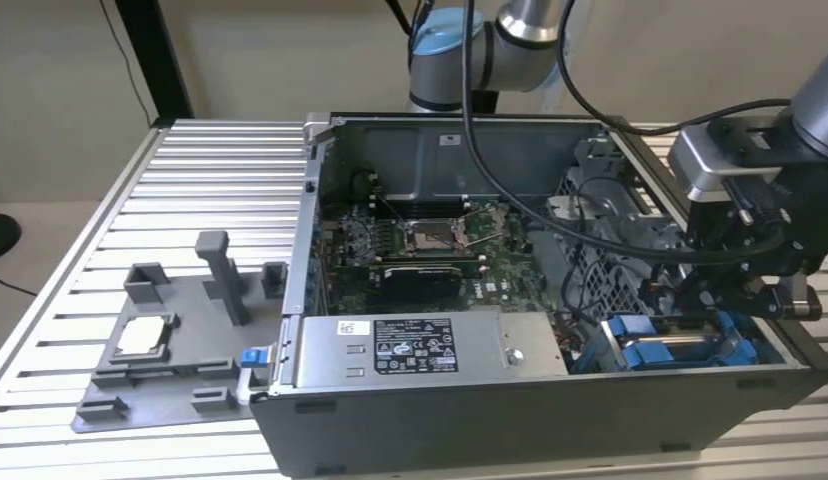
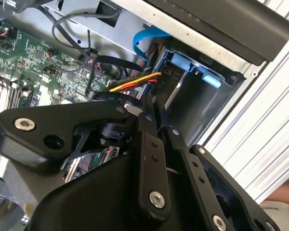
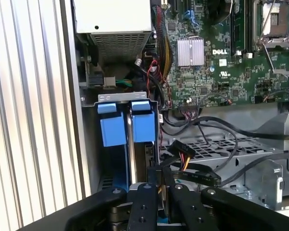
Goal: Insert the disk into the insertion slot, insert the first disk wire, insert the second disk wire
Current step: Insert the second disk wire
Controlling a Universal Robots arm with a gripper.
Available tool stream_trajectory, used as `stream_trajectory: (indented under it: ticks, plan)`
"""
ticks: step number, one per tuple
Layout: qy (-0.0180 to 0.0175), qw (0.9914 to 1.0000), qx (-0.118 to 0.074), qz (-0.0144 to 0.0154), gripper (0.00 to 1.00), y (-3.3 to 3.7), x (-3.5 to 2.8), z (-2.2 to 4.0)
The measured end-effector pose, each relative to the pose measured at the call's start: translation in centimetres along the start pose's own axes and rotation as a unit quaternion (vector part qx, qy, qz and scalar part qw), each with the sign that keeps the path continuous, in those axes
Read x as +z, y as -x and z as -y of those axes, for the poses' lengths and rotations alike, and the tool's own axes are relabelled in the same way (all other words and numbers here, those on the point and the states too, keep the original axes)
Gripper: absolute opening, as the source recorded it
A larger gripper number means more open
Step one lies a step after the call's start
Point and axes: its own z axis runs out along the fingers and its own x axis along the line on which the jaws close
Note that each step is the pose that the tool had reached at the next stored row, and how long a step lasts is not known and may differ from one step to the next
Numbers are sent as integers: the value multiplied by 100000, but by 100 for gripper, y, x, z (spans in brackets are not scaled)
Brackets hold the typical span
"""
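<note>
The disk [image 1: 658,350], edged by its bright blue bracket [image 3: 113,130], sits down inside the insertion slot [image 3: 120,97], the grey cage at the case's front corner on the exterior view's right. My gripper [image 1: 718,300] hangs just above that cage. In both wrist views the fingers [image 3: 145,204] come together on the black plug of a disk wire [image 3: 182,156] with yellow, red and black strands [image 2: 135,83]. The plug is held over the disk's edge [image 2: 176,89], beside the blue bracket [image 2: 192,65]. Whether it touches the disk's socket is hidden by the fingers.
The open computer case [image 1: 521,420] stands on a slatted table. Inside are the motherboard [image 1: 414,240], a long grey labelled box [image 1: 414,345], a blue cable [image 2: 144,38] and loose black cables [image 3: 216,122]. A grey fixture tray [image 1: 174,395] with a square chip [image 1: 141,335] lies outside.
</note>
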Motion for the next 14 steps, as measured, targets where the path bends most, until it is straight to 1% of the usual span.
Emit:
stream_trajectory:
  ticks: [7,14]
  plan:
    - [-442,99999,-64,39,0,-5,39,-2]
    - [-480,99999,-67,49,0,-8,60,-4]
